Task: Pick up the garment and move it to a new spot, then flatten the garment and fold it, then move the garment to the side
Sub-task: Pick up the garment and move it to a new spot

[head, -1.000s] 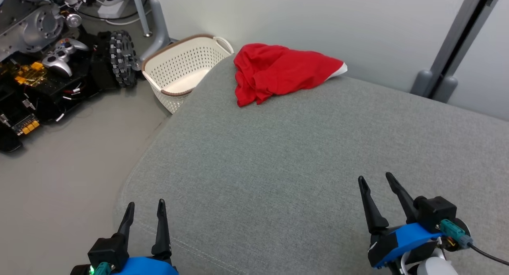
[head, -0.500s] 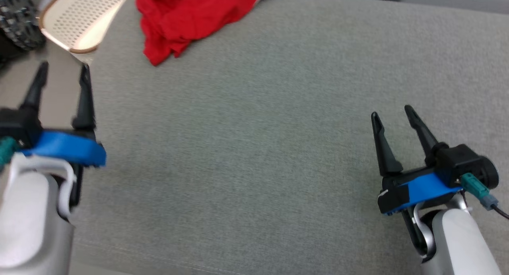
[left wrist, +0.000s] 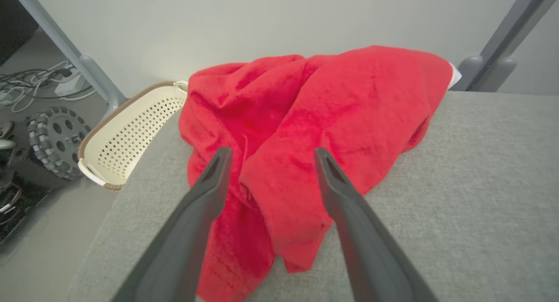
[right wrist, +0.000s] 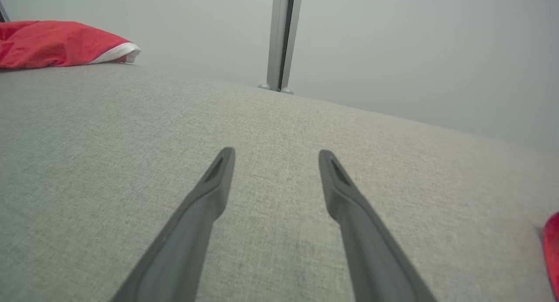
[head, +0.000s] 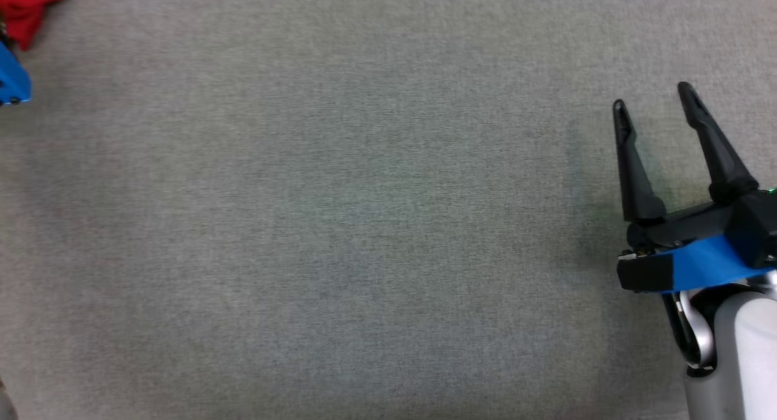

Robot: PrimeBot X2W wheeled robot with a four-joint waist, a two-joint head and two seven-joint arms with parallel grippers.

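Observation:
The garment (left wrist: 305, 132) is a crumpled red cloth with a white edge, heaped at the far left corner of the grey cushion (head: 364, 226). A corner of the garment (head: 27, 7) shows at the head view's top left, and it lies far off to the left in the right wrist view (right wrist: 56, 42). My left gripper (left wrist: 270, 156) is open, its two fingers pointing at the heap just short of it, nothing between them. Its blue body (head: 12, 83) peeks in at the head view's left edge. My right gripper (head: 652, 98) stands open over bare cushion at the right, holding nothing.
A cream perforated laundry basket (left wrist: 126, 132) stands on the floor left of the cushion, with a treaded wheel (left wrist: 54, 140) and cables beyond it. A grey post (right wrist: 281, 36) rises against the pale wall behind the cushion. A red sliver (right wrist: 552, 249) shows at the right wrist view's edge.
The head camera has tilted down and turned right, so the garment and basket slid off to the upper left. The left arm has reached forward toward the garment. Both grippers stay open.

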